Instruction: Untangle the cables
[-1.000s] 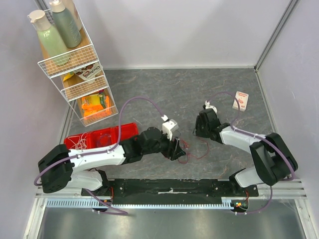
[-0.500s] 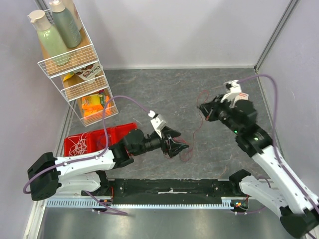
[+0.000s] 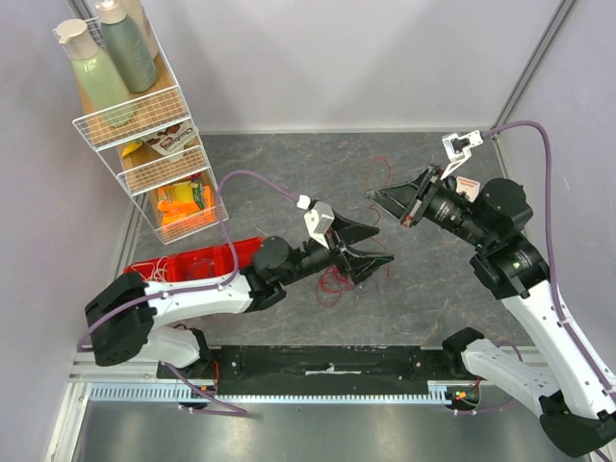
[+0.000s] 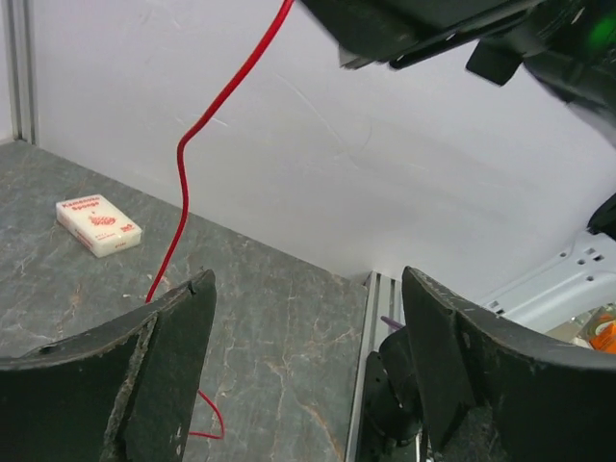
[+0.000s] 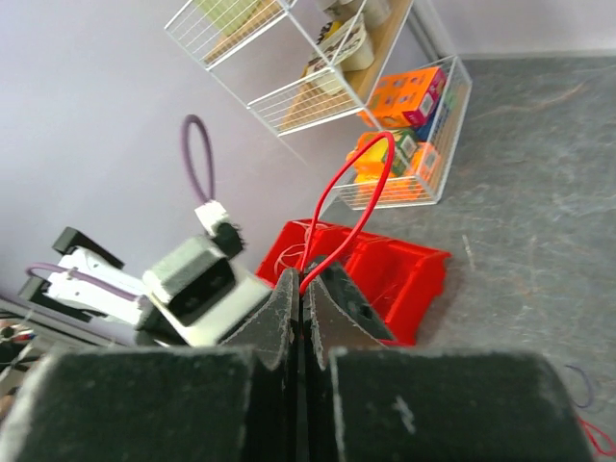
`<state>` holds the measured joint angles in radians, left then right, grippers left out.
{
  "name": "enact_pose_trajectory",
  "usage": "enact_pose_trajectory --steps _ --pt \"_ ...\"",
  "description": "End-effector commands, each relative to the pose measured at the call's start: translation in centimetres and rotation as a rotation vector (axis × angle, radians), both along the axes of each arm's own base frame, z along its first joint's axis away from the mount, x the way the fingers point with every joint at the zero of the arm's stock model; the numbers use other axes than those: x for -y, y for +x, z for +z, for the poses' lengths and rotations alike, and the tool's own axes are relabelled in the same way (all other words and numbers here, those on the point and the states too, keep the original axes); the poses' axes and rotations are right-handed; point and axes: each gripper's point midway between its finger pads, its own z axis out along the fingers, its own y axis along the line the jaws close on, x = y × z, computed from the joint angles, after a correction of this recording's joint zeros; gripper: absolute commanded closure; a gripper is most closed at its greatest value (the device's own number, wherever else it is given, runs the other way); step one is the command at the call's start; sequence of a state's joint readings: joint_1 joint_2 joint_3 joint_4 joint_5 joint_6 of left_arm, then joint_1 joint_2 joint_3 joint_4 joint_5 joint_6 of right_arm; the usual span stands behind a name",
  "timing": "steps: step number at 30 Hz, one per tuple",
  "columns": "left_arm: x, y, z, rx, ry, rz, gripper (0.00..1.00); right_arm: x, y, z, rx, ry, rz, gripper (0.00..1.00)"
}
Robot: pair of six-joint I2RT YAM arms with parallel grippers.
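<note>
Your red cable (image 3: 332, 280) lies mostly as a loose tangle on the table (image 3: 289, 173), just below the centre of the overhead view. A thin strand of it also shows further up and to the right. That strand is held in the right gripper (image 3: 378, 195), whose jaws are pressed together on it. In the right wrist view it stands up from the closed fingertips as a narrow loop. Your left gripper (image 3: 371, 252) sits just up and right of the tangle, jaws spread wide and gripping nothing. In its wrist view the cable runs down from the top edge past the finger (image 4: 144, 366) at lower left. A red bin (image 3: 207, 258) sits left of centre, a wire rack (image 3: 144, 125) fills the upper left, and a small box (image 4: 98, 227) lies at the left of the left wrist view.
</note>
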<state>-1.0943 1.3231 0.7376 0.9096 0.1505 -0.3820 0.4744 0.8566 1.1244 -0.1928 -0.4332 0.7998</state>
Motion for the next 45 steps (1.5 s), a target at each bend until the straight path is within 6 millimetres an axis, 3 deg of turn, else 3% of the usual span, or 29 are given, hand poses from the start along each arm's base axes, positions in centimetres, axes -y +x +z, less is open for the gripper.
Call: enact_pose_trajectory --steps 1,10,11,14,16,19,23,26,30,33,35,39,45 --pt "1.0 1.7 1.7 0.060 -0.065 0.059 0.19 -0.7 -2.2 3.8 0.042 0.110 0.108 1.00" --pt "1.1 5.3 -2.5 0.043 0.048 0.234 0.34 -0.5 -4.3 8.1 0.104 0.176 0.168 1.00" --pt "1.0 4.8 -2.3 0.054 0.042 0.209 0.33 -0.4 -4.4 8.2 0.109 0.177 0.170 1.00" --pt "0.8 0.6 -2.1 0.144 0.038 0.018 0.30 -0.3 -4.2 8.1 0.113 0.161 0.150 1.00" --pt "-1.0 -2.2 -1.1 0.197 0.020 -0.070 0.28 -0.3 -3.9 7.7 0.111 0.145 0.140 1.00" --pt "-4.2 -3.7 -0.6 0.212 -0.004 -0.062 0.23 -0.4 -3.9 7.2 0.115 0.132 0.145 1.00" --pt "-6.3 -3.1 0.7 0.209 0.049 0.027 0.19 -0.7 -3.6 6.0 0.104 0.133 0.162 1.00" --pt "-6.3 -0.7 2.8 0.202 0.064 0.140 0.15 -1.0 -3.5 5.2 0.089 0.134 0.172 1.00" --pt "-4.0 1.5 5.2 0.216 0.057 0.188 0.14 -0.8 -3.8 5.5 0.093 0.150 0.174 1.00" --pt "-1.6 2.9 5.7 0.195 0.059 0.186 0.18 -0.7 -4.1 6.1 0.093 0.164 0.174 1.00" --pt "-0.1 3.8 5.0 0.183 0.065 0.194 0.24 -0.6 -4.4 7.0 0.105 0.177 0.180 1.00" --pt "2.3 5.7 0.6 0.137 0.111 0.216 0.41 0.0 -5.5 10.0 0.148 0.224 0.180 1.00" --pt "3.1 8.8 -7.6 0.028 0.170 0.278 0.66 2.1 -9.2 17.9 0.323 0.328 0.188 1.00"
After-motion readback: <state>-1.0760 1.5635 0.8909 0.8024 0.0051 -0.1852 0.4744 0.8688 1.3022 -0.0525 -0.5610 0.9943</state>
